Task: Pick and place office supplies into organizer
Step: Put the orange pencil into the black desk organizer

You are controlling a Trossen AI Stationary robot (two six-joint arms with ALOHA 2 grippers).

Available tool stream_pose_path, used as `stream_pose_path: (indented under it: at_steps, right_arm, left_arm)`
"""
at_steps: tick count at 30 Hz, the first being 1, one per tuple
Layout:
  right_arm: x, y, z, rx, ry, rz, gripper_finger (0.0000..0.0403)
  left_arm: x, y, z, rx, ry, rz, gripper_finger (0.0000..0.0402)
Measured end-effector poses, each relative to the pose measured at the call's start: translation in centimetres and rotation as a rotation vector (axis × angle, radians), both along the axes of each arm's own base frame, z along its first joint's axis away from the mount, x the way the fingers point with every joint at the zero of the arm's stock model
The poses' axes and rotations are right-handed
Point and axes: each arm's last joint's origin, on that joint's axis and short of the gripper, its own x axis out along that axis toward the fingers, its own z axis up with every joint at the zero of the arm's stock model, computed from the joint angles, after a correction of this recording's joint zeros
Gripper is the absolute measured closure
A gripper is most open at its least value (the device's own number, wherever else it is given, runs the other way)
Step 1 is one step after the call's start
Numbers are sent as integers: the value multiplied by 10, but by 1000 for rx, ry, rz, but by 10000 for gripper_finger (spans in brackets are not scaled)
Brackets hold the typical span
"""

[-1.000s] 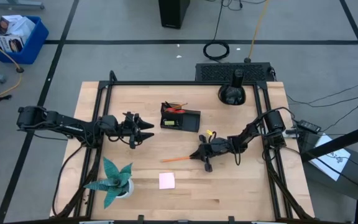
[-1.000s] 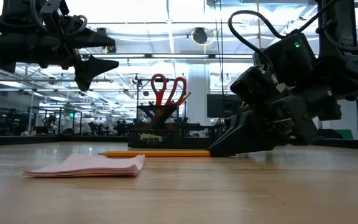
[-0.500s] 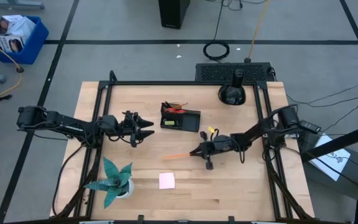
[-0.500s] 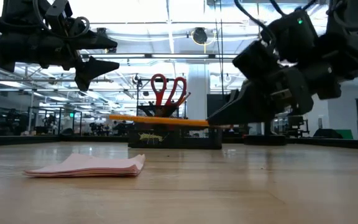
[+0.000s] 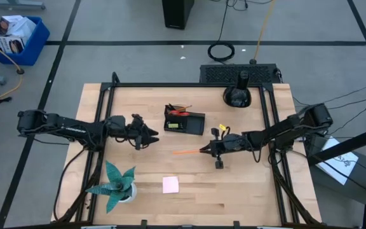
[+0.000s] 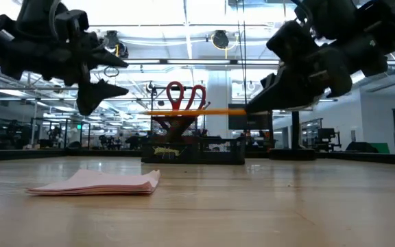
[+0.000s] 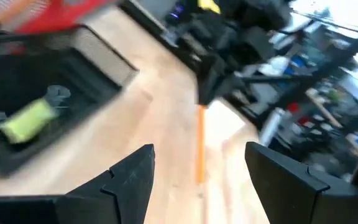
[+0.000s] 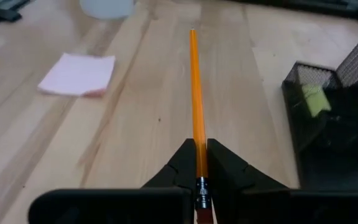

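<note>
An orange pencil (image 5: 186,151) hangs level above the table in my right gripper (image 5: 205,151), which is shut on it just in front of the black organizer (image 5: 184,119). The low view shows the pencil (image 6: 190,111) well clear of the table. The organizer holds red-handled scissors (image 6: 185,96) upright and a yellow-green piece (image 7: 27,119). A pink sticky-note pad (image 5: 170,184) lies flat near the table's front. My left gripper (image 5: 152,135) is open and empty, left of the organizer, above the table, pointing toward the pencil (image 7: 199,143). My right gripper pinches the pencil between its two fingers (image 8: 182,163) near the eraser end, just ahead of the metal ferrule (image 8: 201,185). The fingers come level from the table's right and lie along the pencil. The pencil sticks out level toward the table's left, lifted clear.
A teal spiky plant (image 5: 116,184) in a white pot stands at the front left. A round black domed object (image 5: 237,95) sits at the far right. Bare wood lies between the pad and the organizer.
My right gripper has risen with the pencil, lifting it off the table to about the height of the organizer's top, and has drifted a little toward the far edge; the pencil stays level. My left gripper has dipped slightly.
</note>
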Motion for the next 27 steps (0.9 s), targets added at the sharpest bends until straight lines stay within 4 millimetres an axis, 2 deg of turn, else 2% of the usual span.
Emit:
stream_pose_path:
  at_steps: [5, 9, 12, 16, 27]
  right_arm:
    - [0, 0, 1, -9, -3, 5, 388]
    - [0, 0, 1, -7, -5, 4, 388]
    - [2, 1, 3, 8, 5, 7, 388]
    - [5, 3, 7, 20, 2, 30, 388]
    - [6, 5, 8, 1, -15, 46, 387]
  left_arm:
    - [11, 1, 20, -72, -25, -159, 147]
    - [22, 1, 31, -99, 77, -170, 147]
    - [32, 1, 29, -129, 198, -177, 147]
    - [44, 2, 25, -166, 276, -181, 147]
    - [69, -3, 9, -205, 355, -233, 147]
